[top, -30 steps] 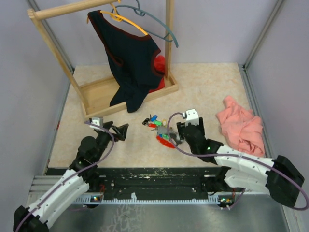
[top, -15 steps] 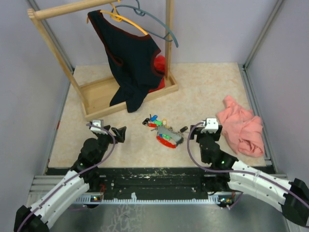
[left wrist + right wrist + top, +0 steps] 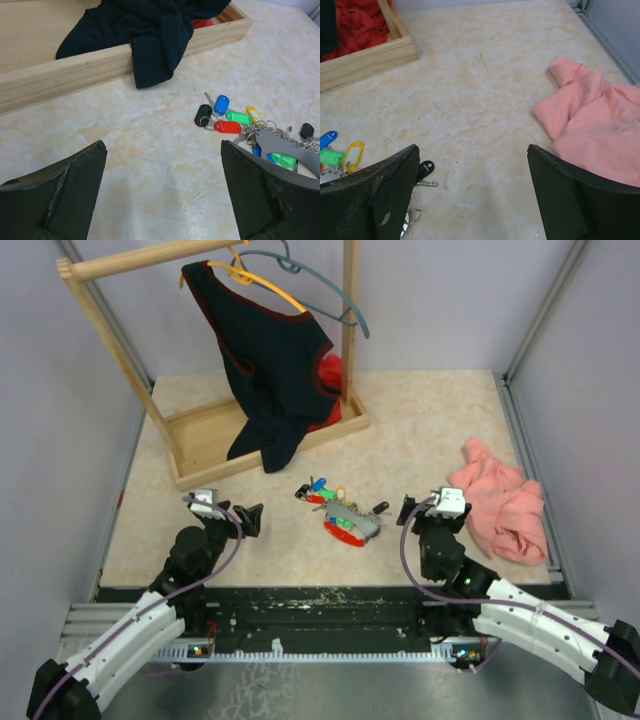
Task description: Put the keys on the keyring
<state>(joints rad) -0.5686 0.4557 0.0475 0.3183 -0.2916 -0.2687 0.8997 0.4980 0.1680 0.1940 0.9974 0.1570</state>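
Note:
The keyring (image 3: 349,526), a red and grey oval loop, lies flat on the table's middle, with green and blue key heads lying on it. Loose keys (image 3: 322,490) with blue, green, red, yellow and black heads lie just behind it. My left gripper (image 3: 250,514) is open to the left of them, holding nothing. In the left wrist view the keys (image 3: 223,113) lie ahead to the right and the keyring (image 3: 283,148) is half hidden by my right finger. My right gripper (image 3: 407,510) stands open right of the keyring. A black key (image 3: 424,170) lies by its left finger.
A wooden clothes rack (image 3: 262,430) with a dark shirt (image 3: 272,360) and hangers stands at the back left. A pink cloth (image 3: 502,505) lies crumpled at the right, close to my right gripper. Red cloth (image 3: 357,25) lies in the right end of the rack's base.
My right gripper has opened further and drawn back to the right. The keyring stays on the table. My left gripper has pulled back slightly.

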